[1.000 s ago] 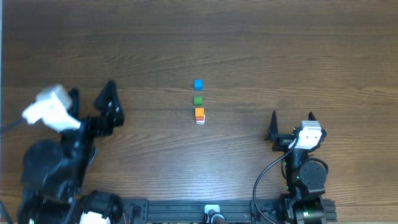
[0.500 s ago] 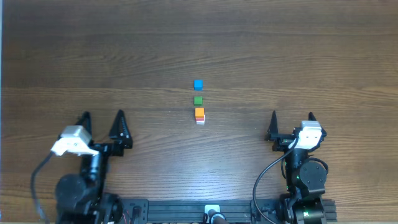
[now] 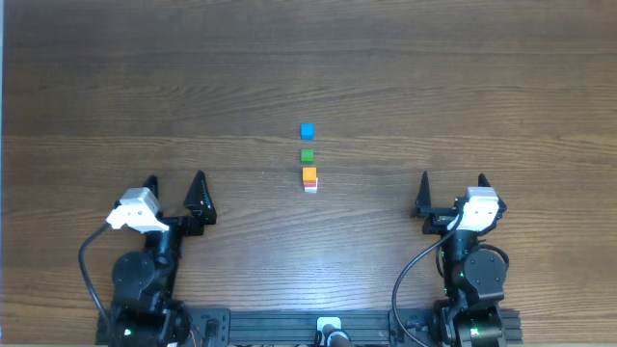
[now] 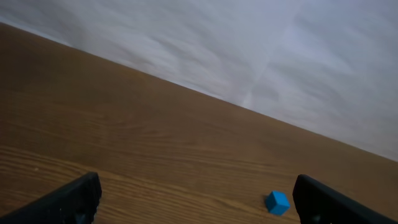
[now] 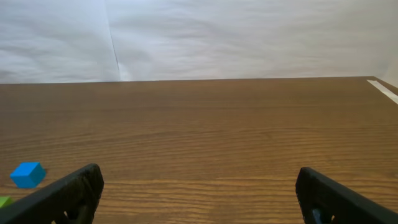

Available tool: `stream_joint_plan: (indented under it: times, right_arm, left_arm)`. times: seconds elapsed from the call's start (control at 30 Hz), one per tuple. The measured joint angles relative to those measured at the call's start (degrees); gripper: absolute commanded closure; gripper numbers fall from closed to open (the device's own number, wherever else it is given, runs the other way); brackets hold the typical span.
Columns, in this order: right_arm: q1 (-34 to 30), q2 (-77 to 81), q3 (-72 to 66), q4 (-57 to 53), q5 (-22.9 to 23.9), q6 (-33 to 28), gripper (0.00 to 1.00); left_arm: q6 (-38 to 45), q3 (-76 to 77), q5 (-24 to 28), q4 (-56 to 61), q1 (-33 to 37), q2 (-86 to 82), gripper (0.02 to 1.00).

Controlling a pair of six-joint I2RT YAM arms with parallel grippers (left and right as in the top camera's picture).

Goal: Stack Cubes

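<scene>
Grained wood table (image 3: 482, 77); blue cube (image 3: 307, 131), green cube (image 3: 307, 155); left gripper (image 3: 174, 179), right gripper (image 3: 452, 178) spread.

Our left gripper (image 3: 175, 183) sits well to the left of the orange cube (image 3: 309, 174), its fingers spread wide with nothing between them. Our right gripper (image 3: 452, 181) sits well to that cube's right, equally spread. Both arms are folded back, nearer us than the cube.

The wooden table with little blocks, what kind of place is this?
Likely a robot test bench: the left gripper and right gripper face a wooden table holding a blue cube and green cube, white backdrop behind.
</scene>
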Motion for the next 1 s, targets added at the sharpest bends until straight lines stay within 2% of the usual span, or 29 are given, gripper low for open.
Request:
stream_joint_plan:
  times: [0.4, 0.57, 0.73, 1.0]
  right_arm:
    - [0.0, 0.0, 0.0, 0.0, 0.0, 0.0, 0.007]
    - [0.0, 0.0, 0.0, 0.0, 0.0, 0.0, 0.007]
    - [0.0, 0.0, 0.0, 0.0, 0.0, 0.0, 0.009]
    - [0.0, 0.0, 0.0, 0.0, 0.0, 0.0, 0.009]
  left_arm:
    - [0.0, -1.6, 1.7, 3.0, 0.6, 0.0, 0.02]
    - [0.0, -1.7, 6.8, 6.9, 6.2, 0.0, 0.023]
    - [1.2, -1.7, 12.2, 6.0, 11.5, 0.0, 0.02]
    - [6.4, -1.7, 15.6, 3.1, 12.1, 0.0, 0.02]
